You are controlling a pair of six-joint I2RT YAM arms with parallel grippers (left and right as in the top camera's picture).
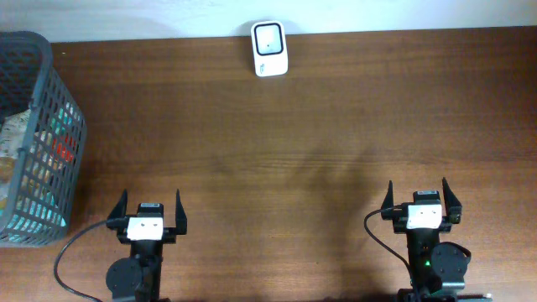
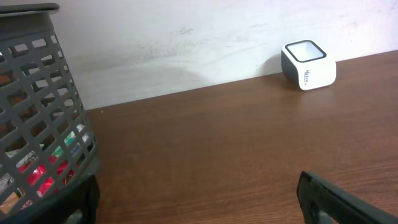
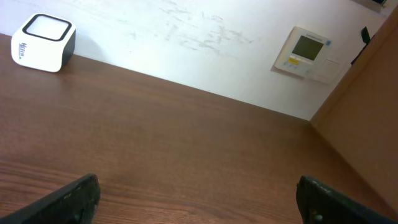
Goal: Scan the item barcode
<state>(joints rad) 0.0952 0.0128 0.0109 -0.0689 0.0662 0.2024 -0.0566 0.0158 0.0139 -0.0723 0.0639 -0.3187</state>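
Brown wood table (image 1: 294, 126), white wall (image 2: 186, 43), grey basket (image 1: 42, 92) of packets (image 2: 38, 182), white pale-windowed scanner (image 1: 269, 49), left gripper (image 1: 150, 203) and right gripper (image 1: 418, 193) spread wide

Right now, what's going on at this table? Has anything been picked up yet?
Nothing is being handled yet. Both arms sit at the near edge of the wooden table, with the left gripper and right gripper open and empty. The packaged items lie in the grey mesh basket at the left side. The white barcode scanner stands at the far edge by the wall, with nothing near it.
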